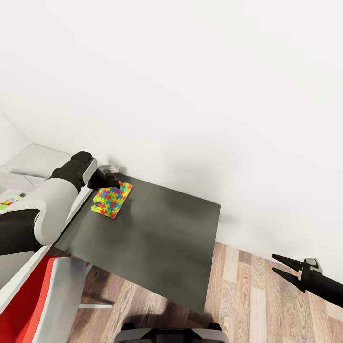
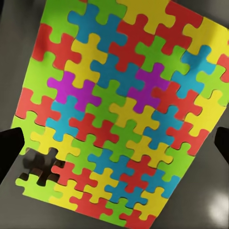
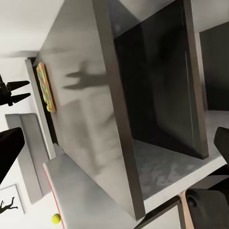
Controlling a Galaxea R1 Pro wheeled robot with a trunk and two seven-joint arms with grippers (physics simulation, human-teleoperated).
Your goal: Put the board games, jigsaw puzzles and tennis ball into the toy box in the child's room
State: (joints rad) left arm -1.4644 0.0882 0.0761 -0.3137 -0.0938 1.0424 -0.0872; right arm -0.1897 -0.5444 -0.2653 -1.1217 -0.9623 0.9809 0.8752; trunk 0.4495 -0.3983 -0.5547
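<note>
One jigsaw puzzle (image 1: 112,200), a flat mat of bright interlocking pieces, lies at the far left corner of the table's dark grey side unit (image 1: 157,238). My left gripper (image 1: 109,183) hangs over its far end. In the left wrist view the puzzle (image 2: 119,109) is close below, and the left gripper (image 2: 114,148) is open with a dark fingertip (image 2: 9,152) at each side. My right gripper (image 1: 287,268) is open and empty over the floor at the right. From the right wrist, the puzzle (image 3: 46,88) shows edge-on and the tennis ball (image 3: 56,218) rests on the pale desk top.
The light desk top (image 1: 33,159) joins the dark unit at the left, with a colourful printed edge (image 1: 9,200) on it. A red and white chair (image 1: 43,295) stands at the lower left. White wall runs behind, and wood floor (image 1: 267,305) lies to the right.
</note>
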